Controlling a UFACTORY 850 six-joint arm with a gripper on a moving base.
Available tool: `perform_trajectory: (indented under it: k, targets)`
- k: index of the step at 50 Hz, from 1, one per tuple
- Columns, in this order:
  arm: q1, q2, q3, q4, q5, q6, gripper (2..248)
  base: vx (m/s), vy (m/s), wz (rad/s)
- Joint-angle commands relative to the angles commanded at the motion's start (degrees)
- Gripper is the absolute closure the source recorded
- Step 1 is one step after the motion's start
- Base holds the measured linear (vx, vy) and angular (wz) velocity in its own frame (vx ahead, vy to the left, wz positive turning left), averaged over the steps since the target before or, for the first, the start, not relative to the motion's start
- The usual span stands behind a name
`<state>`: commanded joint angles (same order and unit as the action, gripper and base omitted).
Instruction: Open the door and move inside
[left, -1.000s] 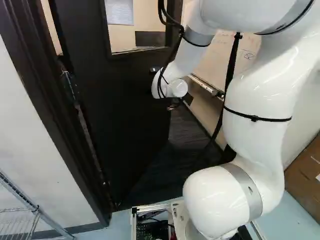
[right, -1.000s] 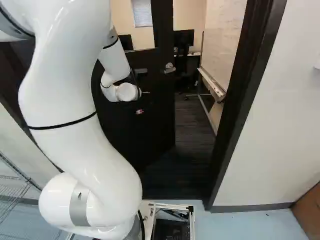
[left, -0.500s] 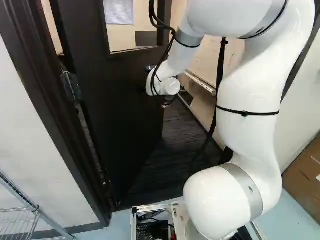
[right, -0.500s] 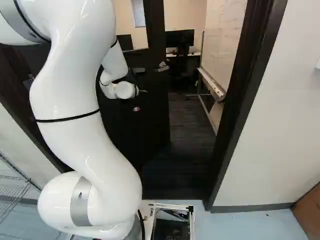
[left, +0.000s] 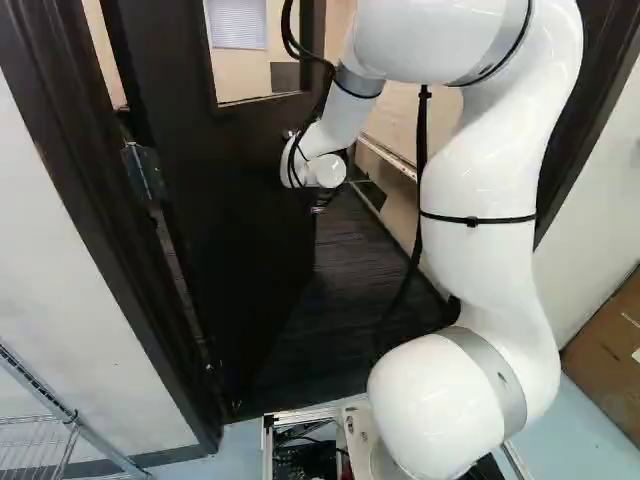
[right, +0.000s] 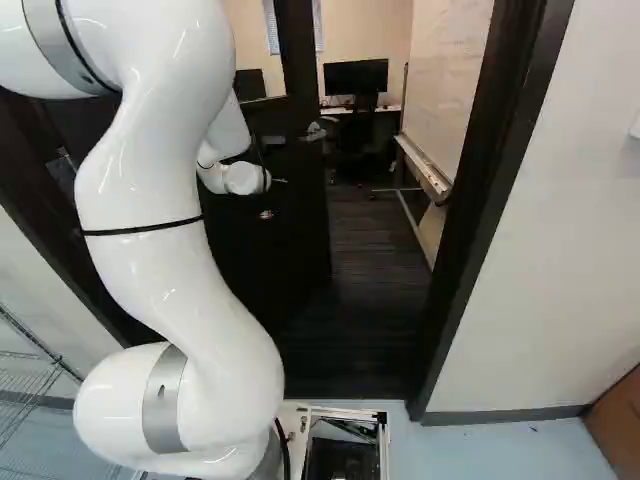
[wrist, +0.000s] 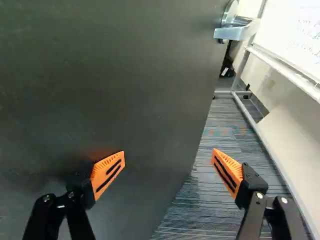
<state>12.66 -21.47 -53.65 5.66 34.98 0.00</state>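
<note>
Swinging wider, the door (wrist: 100, 75) is going deeper into the room, and the white arm (left: 480, 180) is moving along. I'm seeing the claw (wrist: 168, 151) spreading wide, one finger by the door's face, the other over the floor (wrist: 200, 205). The door handle (wrist: 230, 33) is sitting farther ahead.

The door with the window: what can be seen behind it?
Through its window, the left base view shows blinds and a pale wall. Past its edge, the right base view shows a monitor. The door itself hides the rest.
</note>
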Motion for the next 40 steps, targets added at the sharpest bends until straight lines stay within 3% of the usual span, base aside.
perform_trajectory:
  k: [40]
  targets:
    - [4.42, -5.36, -6.72, 1.96, 0.0, 0.0, 3, 0.0, 0.0, 0.0]
